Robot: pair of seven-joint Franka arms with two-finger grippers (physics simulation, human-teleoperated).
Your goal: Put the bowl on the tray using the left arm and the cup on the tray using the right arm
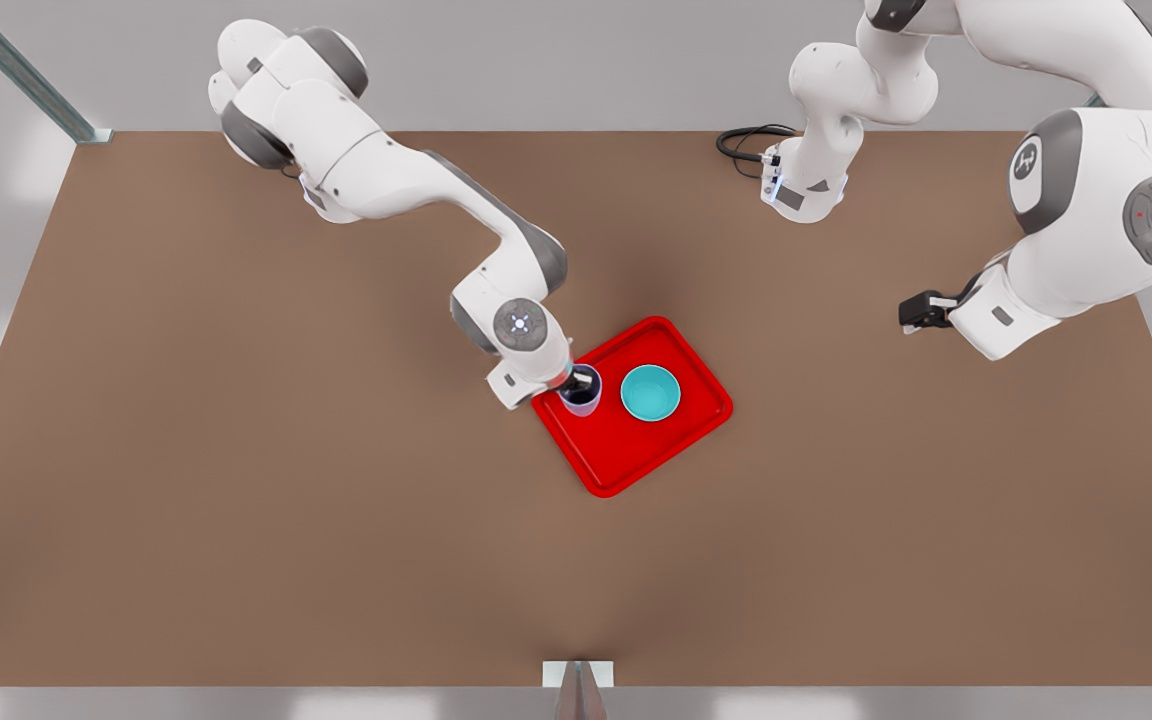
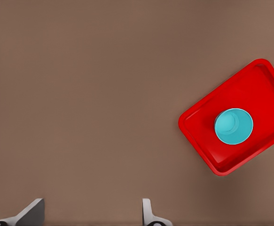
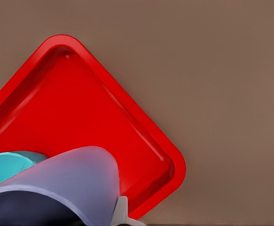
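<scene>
Bowl [image 1: 650,392] is already sitting inside the red tray [image 1: 676,440], roughly in the middle, so that half looks done to me. The left gripper [image 1: 921,312] is parked well off near the desk's edge on the front view's right, over bare brown desk [image 1: 236,500]; its fingers [image 2: 148,214] are spread apart with nothing between them, and that arm is just waiting.

The cup [image 1: 581,390] is over the tray's end toward the front view's left, just beside the bowl but apart from it. The right gripper [image 1: 572,381] is clamped on the cup's rim, one finger [image 3: 120,212] against its outer wall. Can't tell if the cup's base is actually down. What's left, I reckon: let go of the cup and back away.
</scene>
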